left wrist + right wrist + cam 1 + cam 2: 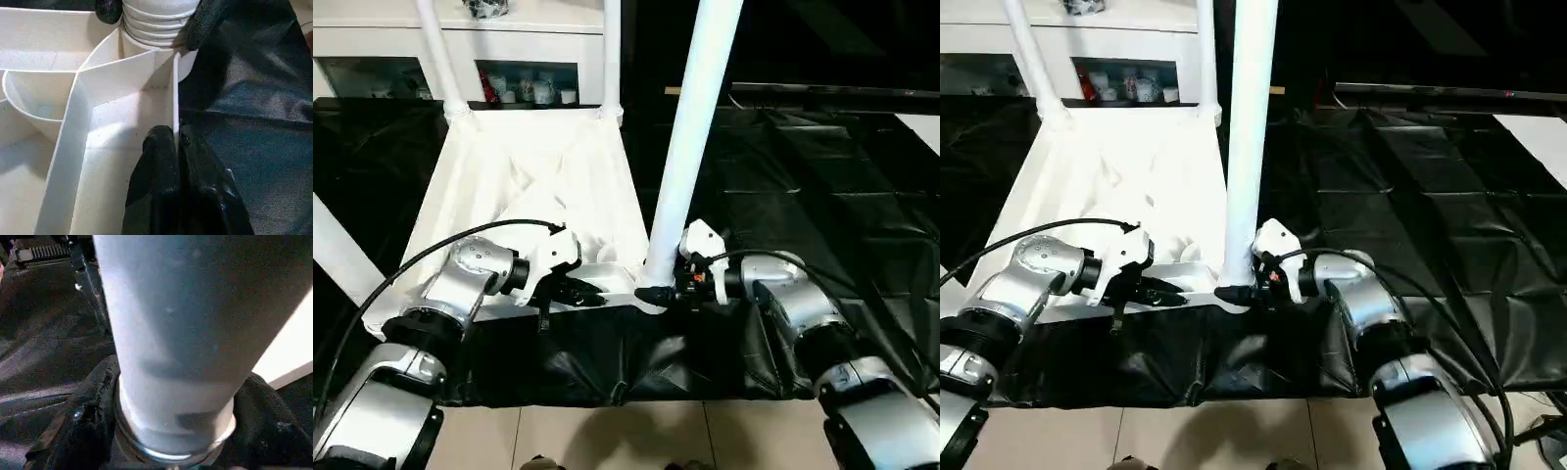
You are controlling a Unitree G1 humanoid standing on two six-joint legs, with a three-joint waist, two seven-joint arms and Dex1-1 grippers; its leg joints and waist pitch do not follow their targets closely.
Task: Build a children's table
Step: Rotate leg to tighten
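Observation:
The white tabletop [524,186] lies upside down on black cloth, ribs facing up. Two white legs [438,54] [612,49] stand in its far corner sockets, and another leg [337,250] rises at the near left. A fourth leg [690,147] stands tilted in the near right corner socket. My right gripper [656,292] is closed around that leg's base, with one finger [83,431] on each side of the tube [195,333]. My left gripper [582,294] is shut on the tabletop's near rim wall [175,93], beside that corner.
A white cabinet [529,44] with glass doors stands behind the tabletop. Creased black cloth [803,176] covers the floor to the right and front. Pale floor tiles [636,436] show past the cloth's near edge. A black cable loops from my left forearm.

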